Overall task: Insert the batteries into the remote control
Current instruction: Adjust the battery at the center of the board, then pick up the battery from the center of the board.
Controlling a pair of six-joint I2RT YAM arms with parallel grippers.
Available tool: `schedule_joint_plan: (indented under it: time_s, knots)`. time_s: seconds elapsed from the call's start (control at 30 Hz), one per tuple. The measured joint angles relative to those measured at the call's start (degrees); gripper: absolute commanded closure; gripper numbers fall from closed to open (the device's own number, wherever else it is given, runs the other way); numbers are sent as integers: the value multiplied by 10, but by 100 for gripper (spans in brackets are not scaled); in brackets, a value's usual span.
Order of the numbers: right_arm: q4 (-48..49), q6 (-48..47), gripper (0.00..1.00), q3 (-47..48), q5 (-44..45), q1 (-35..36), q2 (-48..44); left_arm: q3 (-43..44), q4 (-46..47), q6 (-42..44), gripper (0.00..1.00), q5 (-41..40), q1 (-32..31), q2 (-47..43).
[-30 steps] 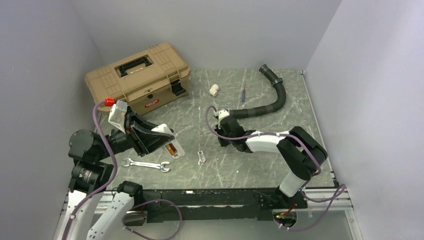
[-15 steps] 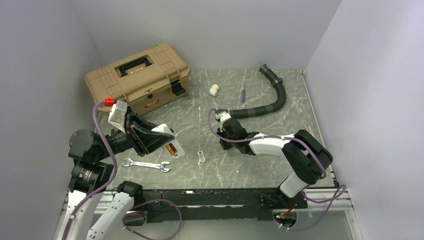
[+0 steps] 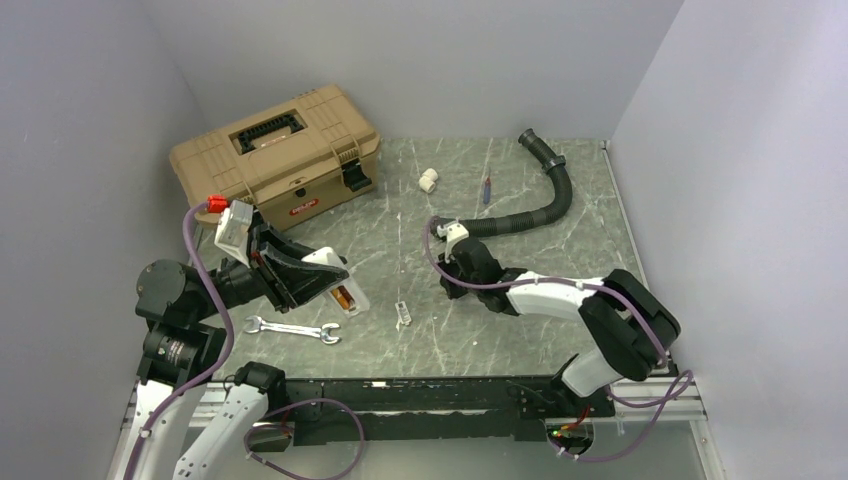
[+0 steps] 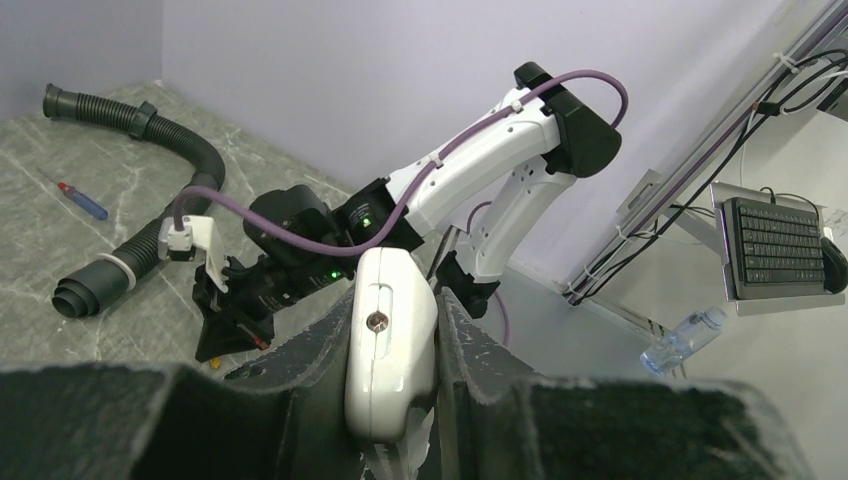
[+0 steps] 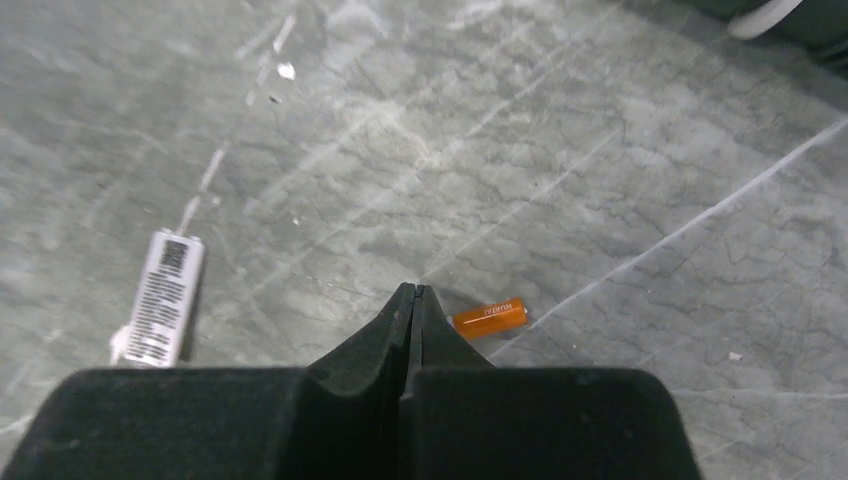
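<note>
Top external view, Mia: what is the left gripper (image 3: 305, 280) doing?

Its jaws are clenched on the slim white plastic remote control (image 3: 330, 262), Jon. It is held tilted above the left side of the grey marbled table (image 3: 400, 240), with its back recess facing up. Something orange-copper shows in that recess, but I cannot tell more than that.

Does the left wrist camera agree?

Yes. The remote control's rounded end sits between the two black fingers (image 4: 470, 350), and both press against its sides.

And the right gripper (image 5: 410, 295)?

It is closed tight with nothing in it. In its own wrist camera the two tips meet in a point, low over the table near the middle.

Where is the loose cell?

One tiny orange-copper cylindrical battery (image 5: 488, 317) lies flat on the table just beside the tips, on their right and not between them. A small white flat strip with dark print (image 5: 160, 295) lies off to the left, well apart from the battery.

What else is on the table?

- A tan plastic toolbox (image 3: 275, 155) stands at the far left.
- A silver open-ended wrench (image 3: 292, 329) lies below the held remote control.
- A black corrugated hose (image 3: 540, 205) curves along the far right.
- A white stubby pipe fitting (image 3: 428, 181) lies near a thin red-and-blue stick (image 3: 487, 188) at the back.
</note>
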Motion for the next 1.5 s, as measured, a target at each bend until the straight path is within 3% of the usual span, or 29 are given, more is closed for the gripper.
schedule_joint_plan:
  time_s: [0.07, 0.13, 0.3, 0.5, 0.67, 1.0, 1.17, 1.5]
  knots:
    - [20, 9, 97, -7, 0, 0, -17, 0, 3, -1, 100, 0, 0, 0]
    - [43, 22, 88, -16, 1, 0, -44, 0, 3, -1, 100, 0, 0, 0]
    - [65, 75, 83, -17, 18, 0, -109, 0, 3, -1, 100, 0, 0, 0]
    - [-64, 187, 76, 59, 79, 0, -125, -1, 3, -1, 100, 0, 0, 0]
    - [-199, 284, 69, 137, 101, 0, -106, -1, 0, 0, 99, -2, 0, 0]
    - [-388, 483, 56, 182, 109, 1, -13, -1, -23, 3, 98, -11, 0, 0]
    - [-416, 523, 55, 229, 104, 1, 55, -1, -26, 4, 98, -15, 0, 0]
    - [-419, 560, 56, 231, 92, 1, 100, -1, -51, 21, 98, -18, 0, 0]
